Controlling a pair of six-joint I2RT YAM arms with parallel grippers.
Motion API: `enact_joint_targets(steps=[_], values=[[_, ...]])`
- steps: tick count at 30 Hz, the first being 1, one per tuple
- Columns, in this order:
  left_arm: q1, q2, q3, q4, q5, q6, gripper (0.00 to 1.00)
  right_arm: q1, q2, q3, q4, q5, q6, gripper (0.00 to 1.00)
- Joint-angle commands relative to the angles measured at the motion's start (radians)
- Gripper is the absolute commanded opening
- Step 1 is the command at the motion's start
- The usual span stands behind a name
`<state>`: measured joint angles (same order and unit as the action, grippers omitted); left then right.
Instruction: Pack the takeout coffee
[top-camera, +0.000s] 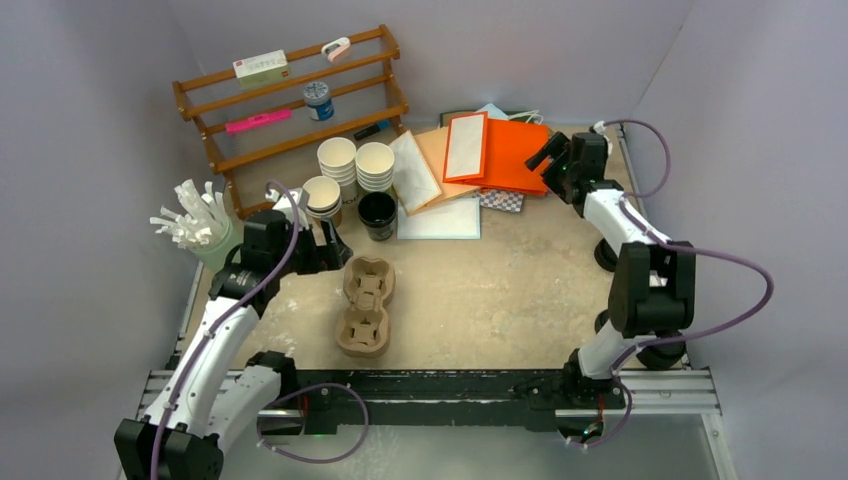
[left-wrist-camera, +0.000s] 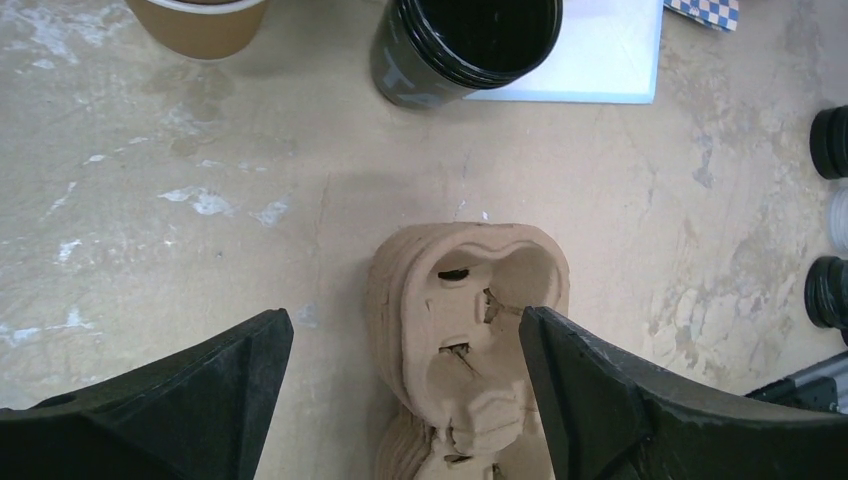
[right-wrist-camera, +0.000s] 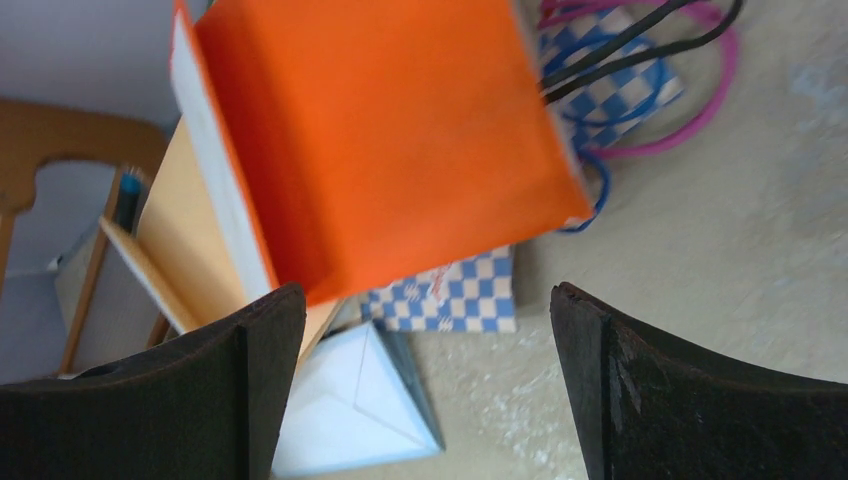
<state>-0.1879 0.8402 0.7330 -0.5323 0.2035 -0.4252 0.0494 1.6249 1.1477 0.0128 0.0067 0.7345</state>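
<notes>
Three stacks of kraft-brown paper cups (top-camera: 337, 160), white inside and without lids, stand at the back left; the nearest stack (top-camera: 322, 195) shows as a brown cup base (left-wrist-camera: 200, 20) in the left wrist view. My left gripper (top-camera: 335, 245) is open high above the table, to the left of the far end of the moulded pulp cup tray (top-camera: 365, 305), without touching it (left-wrist-camera: 403, 318). My right gripper (top-camera: 546, 156) is open and empty, hovering at the near edge of the flat orange paper bag (right-wrist-camera: 390, 130).
An all-black cup (top-camera: 377, 213) stands between the cup stacks and the tray. Flat bags lie at the back: orange (top-camera: 510, 155), kraft, light blue (right-wrist-camera: 350, 410), blue-checkered (right-wrist-camera: 450, 295). A wooden rack (top-camera: 290, 100) and a green cup of white stirrers (top-camera: 195, 225) stand at the left.
</notes>
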Motion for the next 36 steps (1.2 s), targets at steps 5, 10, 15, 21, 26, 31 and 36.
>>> enact_joint_targets(steps=[5, 10, 15, 21, 26, 31, 36], values=[[-0.012, 0.03, 0.007, 0.018, 0.047, 0.013, 0.89, -0.101, 0.172, 0.158, 0.03, 0.004, -0.01, 0.9], [-0.012, 0.038, 0.029, 0.004, 0.05, 0.021, 0.89, -0.114, 0.298, 0.272, 0.024, -0.066, -0.101, 0.81], [-0.012, 0.048, 0.073, -0.008, 0.051, 0.045, 0.88, -0.117, 0.392, 0.374, -0.005, -0.098, -0.153, 0.74], [-0.012, 0.085, 0.131, -0.034, 0.03, 0.058, 0.87, -0.118, 0.476, 0.499, -0.091, -0.107, -0.185, 0.73], [-0.012, 0.118, 0.175, -0.035, 0.026, 0.051, 0.86, -0.119, 0.491, 0.506, -0.079, -0.206, -0.154, 0.62], [-0.012, 0.173, 0.247, -0.037, 0.04, 0.058, 0.85, -0.12, 0.462, 0.475, -0.021, -0.295, -0.076, 0.33], [-0.012, 0.226, 0.319, -0.029, 0.066, 0.058, 0.85, -0.12, 0.417, 0.507, -0.033, -0.322, -0.027, 0.0]])
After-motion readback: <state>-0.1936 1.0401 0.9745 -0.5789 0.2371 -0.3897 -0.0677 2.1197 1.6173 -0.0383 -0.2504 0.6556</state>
